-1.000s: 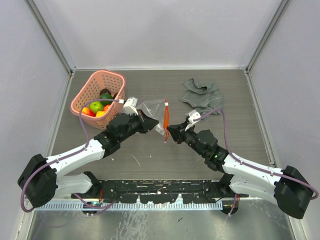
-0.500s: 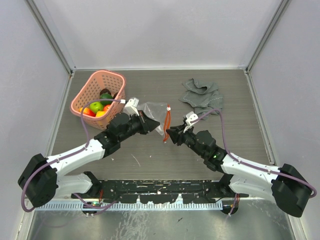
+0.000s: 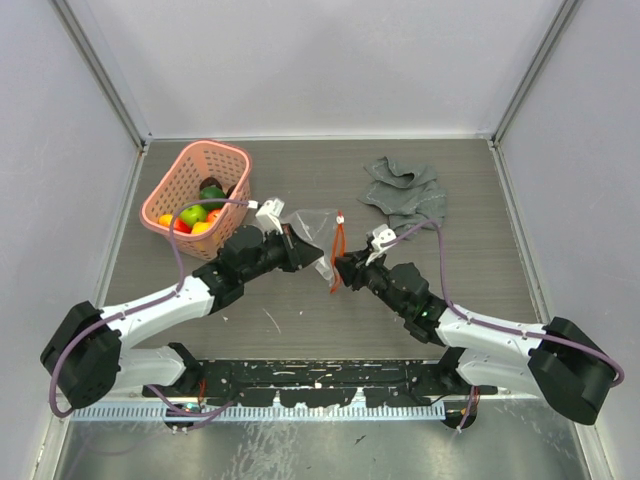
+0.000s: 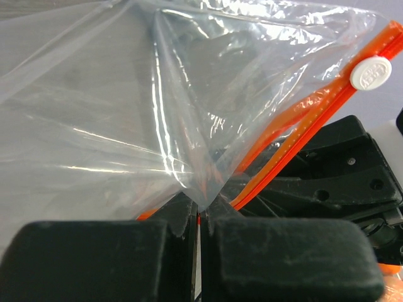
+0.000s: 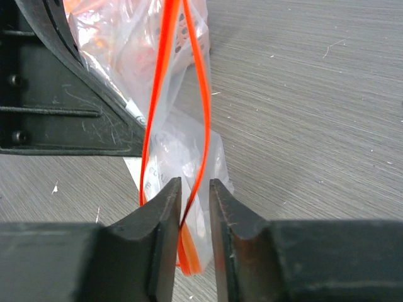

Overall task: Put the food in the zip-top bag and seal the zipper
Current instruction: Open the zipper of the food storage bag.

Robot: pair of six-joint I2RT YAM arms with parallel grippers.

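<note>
The left gripper [image 4: 198,217] has its two pads pressed flat together on a peak of the clear film of the zip-top bag [image 4: 145,94], near the mouth. The pouch rises away from those fingertips, crumpled and with no food showing inside it. Just past the film, up and to the right of the pads, runs the orange zipper [image 4: 318,123], with its white slider [image 4: 371,71] at the far end of the track.

Directly opposite, the right gripper [image 5: 194,207] faces the left one across the bag's mouth. Its jaws stand a narrow gap apart. The zipper's two orange strands bow apart ahead of it and come together in that gap with a fold of film; whether they are truly clamped cannot be told.

Beyond the left gripper, off to its left, the food [image 3: 195,213] lies in a pink lattice basket [image 3: 163,183]. Beyond the right gripper, a grey cloth [image 3: 403,190] lies crumpled on the table [image 3: 480,230].
</note>
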